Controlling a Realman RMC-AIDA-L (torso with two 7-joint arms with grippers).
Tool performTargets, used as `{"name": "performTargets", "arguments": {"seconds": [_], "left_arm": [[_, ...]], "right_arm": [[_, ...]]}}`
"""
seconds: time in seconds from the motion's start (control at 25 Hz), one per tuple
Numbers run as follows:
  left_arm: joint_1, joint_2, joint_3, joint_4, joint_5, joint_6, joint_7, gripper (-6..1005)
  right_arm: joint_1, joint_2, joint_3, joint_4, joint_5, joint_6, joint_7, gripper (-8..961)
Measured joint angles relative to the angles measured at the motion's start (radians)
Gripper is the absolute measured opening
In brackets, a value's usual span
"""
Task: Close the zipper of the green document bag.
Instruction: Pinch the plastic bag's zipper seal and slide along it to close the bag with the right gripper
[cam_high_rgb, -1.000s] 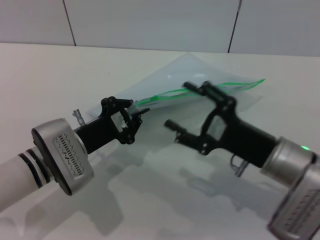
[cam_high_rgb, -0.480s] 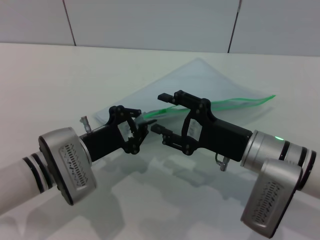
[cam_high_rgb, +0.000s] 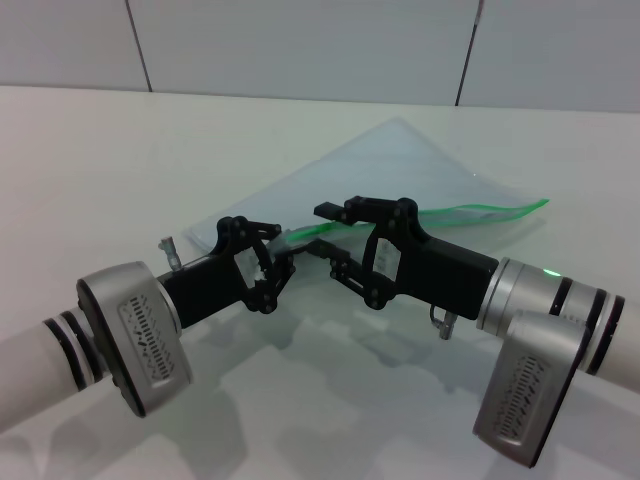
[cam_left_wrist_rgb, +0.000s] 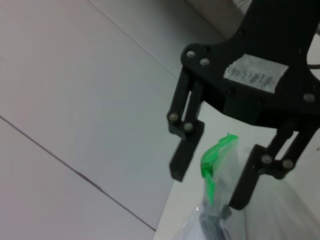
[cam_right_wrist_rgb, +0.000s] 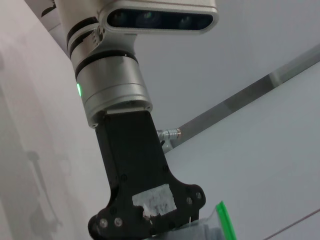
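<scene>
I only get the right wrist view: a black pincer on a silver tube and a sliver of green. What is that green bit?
Observer: In the head view it is the zipper, a green strip along one edge of the green document bag, which rests on the white table.
Visitor: Whose pincer am I looking at?
Observer: The left pincer. The head view shows it shut on the bag's near corner.
Visitor: Where is the other one, then?
Observer: The left wrist view shows the right pincer open, with one finger on each side of the zipper's end.
</scene>
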Motion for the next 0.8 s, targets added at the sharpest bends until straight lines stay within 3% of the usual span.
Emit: {"name": "performTargets", "arguments": {"seconds": [0.36,0.8], "left_arm": [[0.003,0.000,0.000,0.000,0.000,-0.001,0.010,90],[0.004,0.000,0.000,0.000,0.000,-0.006,0.011,101]], "right_arm": [[0.002,0.000,-0.001,0.000,0.000,0.004,-0.001,257],[0.001,0.000,-0.007,0.000,-0.012,0.006,-0.005,159]]}}
